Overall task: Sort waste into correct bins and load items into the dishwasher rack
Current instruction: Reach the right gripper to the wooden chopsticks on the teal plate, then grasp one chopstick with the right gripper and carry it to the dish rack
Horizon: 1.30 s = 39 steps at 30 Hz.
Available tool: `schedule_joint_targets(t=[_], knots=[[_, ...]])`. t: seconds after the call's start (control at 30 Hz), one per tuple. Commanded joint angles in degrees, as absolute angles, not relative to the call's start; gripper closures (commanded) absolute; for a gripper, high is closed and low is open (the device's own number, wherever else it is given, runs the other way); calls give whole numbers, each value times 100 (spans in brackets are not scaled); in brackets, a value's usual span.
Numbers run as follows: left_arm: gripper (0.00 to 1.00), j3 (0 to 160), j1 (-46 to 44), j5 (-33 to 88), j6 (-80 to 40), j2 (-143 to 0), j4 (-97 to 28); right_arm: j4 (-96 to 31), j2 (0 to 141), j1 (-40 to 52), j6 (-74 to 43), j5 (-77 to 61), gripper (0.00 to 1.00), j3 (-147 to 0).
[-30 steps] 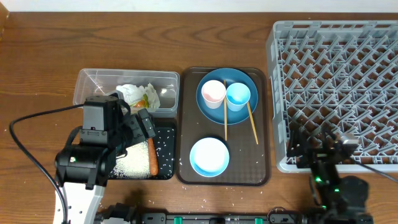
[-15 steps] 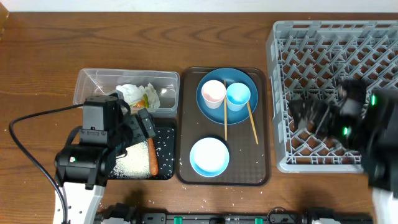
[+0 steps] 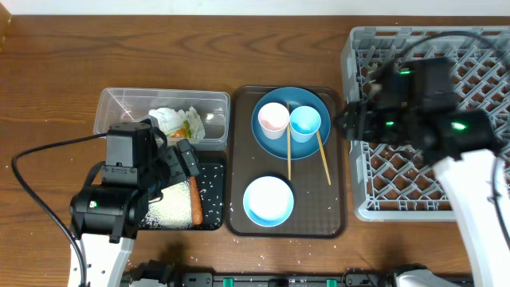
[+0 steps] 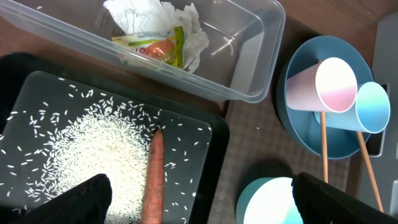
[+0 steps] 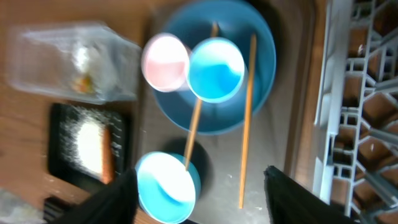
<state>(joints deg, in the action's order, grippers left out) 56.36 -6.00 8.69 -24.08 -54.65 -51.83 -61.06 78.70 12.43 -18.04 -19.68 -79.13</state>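
Now: waste looks sorted. Crumpled paper with wrapper in the clear tub; rice and carrot piece on the black tray. As I judge it, the dishes are what remains, and none is in the dishwasher rack yet.

My left gripper: jaws wide, nothing between them, hanging over the black tray's far end. No job for it there that I can see.

My right gripper: fingers apart, holding nothing, poised at the rack's left edge just beside the brown serving tray. This arm is plainly the nearer one to the dishes.

Dishes, all on the serving tray, to the left of my right jaws:
- blue plate at the far end, with the pink cup and light-blue cup mouth-up on it, side by side and touching.
- two chopsticks, far tips on the plate, long axes running far-to-near, the rack-side one closest to my right jaws.
- white bowl at the near end.

Key relation: in the right wrist view the sticks run up-down while my fingers sit left and right, so the jaws' closing line crosses the sticks' axis. Likely first pick is the light-blue cup or the nearer stick, reached by a short move left and down.
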Motion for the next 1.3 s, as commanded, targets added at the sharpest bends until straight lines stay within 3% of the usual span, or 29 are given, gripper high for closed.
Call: schedule_joint_targets(t=[0.0, 0.17, 0.73, 1.27], knots=[[5, 5725, -563, 899, -2357, -5465, -5183, -6143, 8215, 1695, -1643, -1028, 42, -7782], [5, 5725, -563, 899, -2357, -5465, -5183, -6154, 8812, 2119, -1643, -681, 58, -7743], [5, 5725, -563, 899, -2357, -5465, -5183, -6407, 10346, 2292, -1669, -628, 62, -7712], [5, 5725, -563, 899, -2357, -5465, -5183, -6711, 10503, 2561, -1734, -622, 79, -7697]])
